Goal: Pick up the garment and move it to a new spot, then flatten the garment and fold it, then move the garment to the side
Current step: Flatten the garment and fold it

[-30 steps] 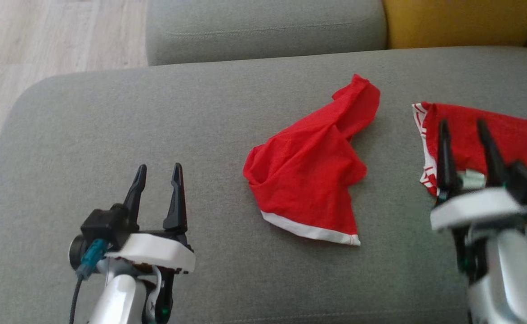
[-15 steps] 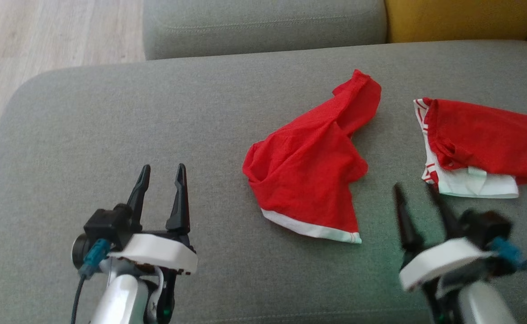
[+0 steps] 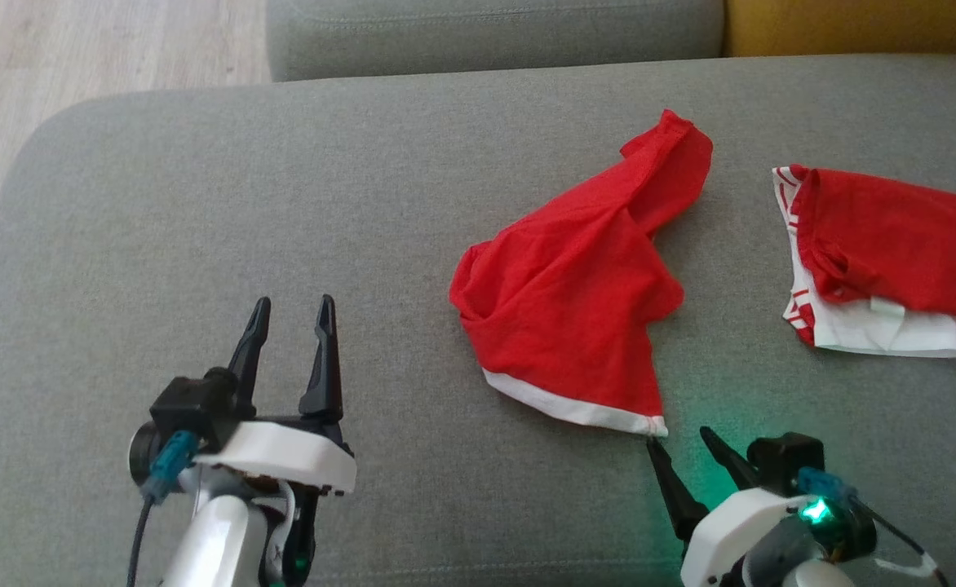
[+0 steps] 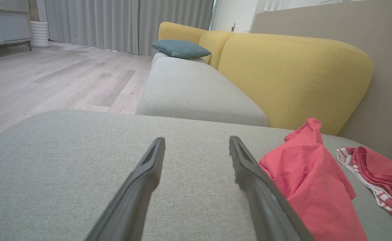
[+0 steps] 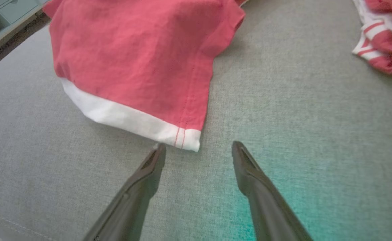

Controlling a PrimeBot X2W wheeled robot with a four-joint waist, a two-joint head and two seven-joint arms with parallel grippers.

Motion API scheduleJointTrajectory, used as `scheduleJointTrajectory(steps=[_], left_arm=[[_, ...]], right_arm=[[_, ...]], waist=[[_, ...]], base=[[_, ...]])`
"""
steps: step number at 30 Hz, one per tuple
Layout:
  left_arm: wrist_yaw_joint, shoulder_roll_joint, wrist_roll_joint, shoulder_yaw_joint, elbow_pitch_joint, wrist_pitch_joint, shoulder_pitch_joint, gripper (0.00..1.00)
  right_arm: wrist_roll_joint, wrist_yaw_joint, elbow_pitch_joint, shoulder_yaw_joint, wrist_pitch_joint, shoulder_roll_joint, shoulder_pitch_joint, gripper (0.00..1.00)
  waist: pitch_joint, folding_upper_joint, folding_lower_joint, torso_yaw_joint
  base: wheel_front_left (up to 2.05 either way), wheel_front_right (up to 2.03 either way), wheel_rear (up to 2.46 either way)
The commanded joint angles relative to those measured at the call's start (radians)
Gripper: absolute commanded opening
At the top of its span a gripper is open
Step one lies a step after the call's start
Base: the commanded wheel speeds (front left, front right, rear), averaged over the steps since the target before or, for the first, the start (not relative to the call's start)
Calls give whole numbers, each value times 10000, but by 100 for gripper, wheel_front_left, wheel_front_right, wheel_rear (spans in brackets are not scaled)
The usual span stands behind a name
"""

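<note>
Right gripper [image 3: 676, 438]: jaws apart, empty, low over sofa seat [image 3: 282, 204], one tip just beside white hem corner [image 5: 186, 137] of red garment [image 3: 576, 302]. Left gripper [image 3: 294, 302]: jaws apart, empty, well clear of cloth. Garment lies crumpled mid-seat; second red-and-white garment [image 3: 886, 244] lies near, to right. Judged light, limp, likely to drape and bunch. Best hold: hem corner.

dark, tapered fingers [image 3: 321, 359] are seen on the left tool [image 3: 294, 303], backed by a white shell [image 3: 282, 456]; a teal plug [image 3: 166, 465] and dark cable [image 3: 137, 538] are fitted beside it. on the right tool [image 3: 678, 438], a green light [image 3: 812, 512] is lit.
</note>
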Motion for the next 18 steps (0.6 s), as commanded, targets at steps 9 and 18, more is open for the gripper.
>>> scheduleJointTrajectory(steps=[9, 18], left_arm=[[-126, 58, 152, 270, -198, -78, -617, 100], [-140, 58, 137, 242, -154, -78, -711, 100]], right_arm=[[139, 19, 415, 489, -314, -34, -903, 100], [-59, 19, 1077, 482, -516, -34, -1226, 100]], waist=[[202, -1, 0, 218], [351, -1, 0, 449]], base=[[0, 0, 0], [0, 0, 0]])
